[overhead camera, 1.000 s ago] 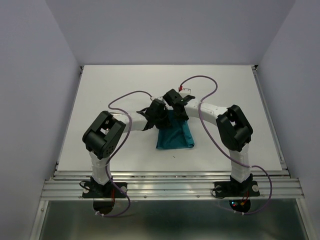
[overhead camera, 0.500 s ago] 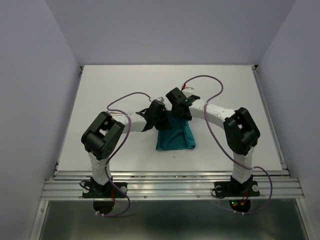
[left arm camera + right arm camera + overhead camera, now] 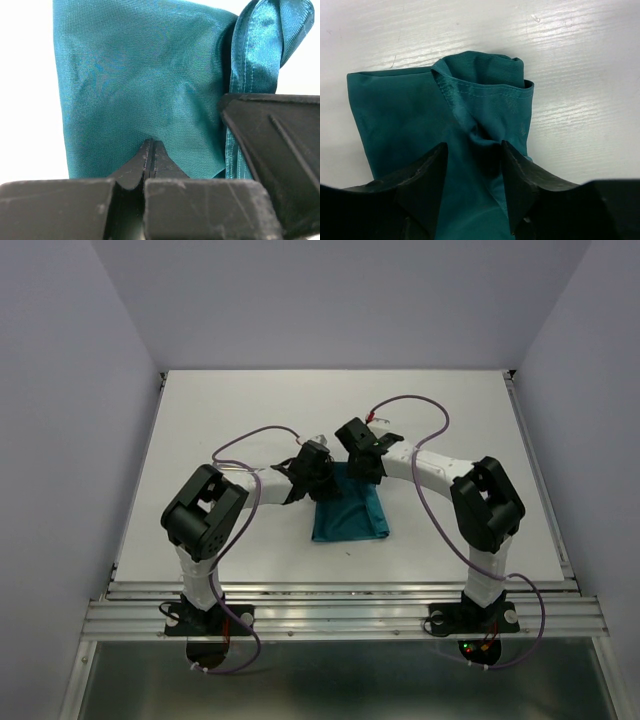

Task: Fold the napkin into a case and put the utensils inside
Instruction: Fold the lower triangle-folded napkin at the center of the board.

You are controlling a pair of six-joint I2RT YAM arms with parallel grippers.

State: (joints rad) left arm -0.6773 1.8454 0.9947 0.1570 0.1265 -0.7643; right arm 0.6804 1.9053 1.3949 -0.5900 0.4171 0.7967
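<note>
On the white tabletop (image 3: 200, 420), the shiny teal cloth napkin (image 3: 350, 518) lies part-folded at centre, your left pincer (image 3: 152, 146) pressed shut on its cloth, apparently anchoring it, your right pincer (image 3: 474, 150) spread astride a raised fold, seemingly ready to grip

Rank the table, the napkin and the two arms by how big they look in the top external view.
1. Table.
2. Left arm and right arm: they look about alike, so I do not rank them against each other.
3. Napkin, partly covered by the arms' ends.
</note>
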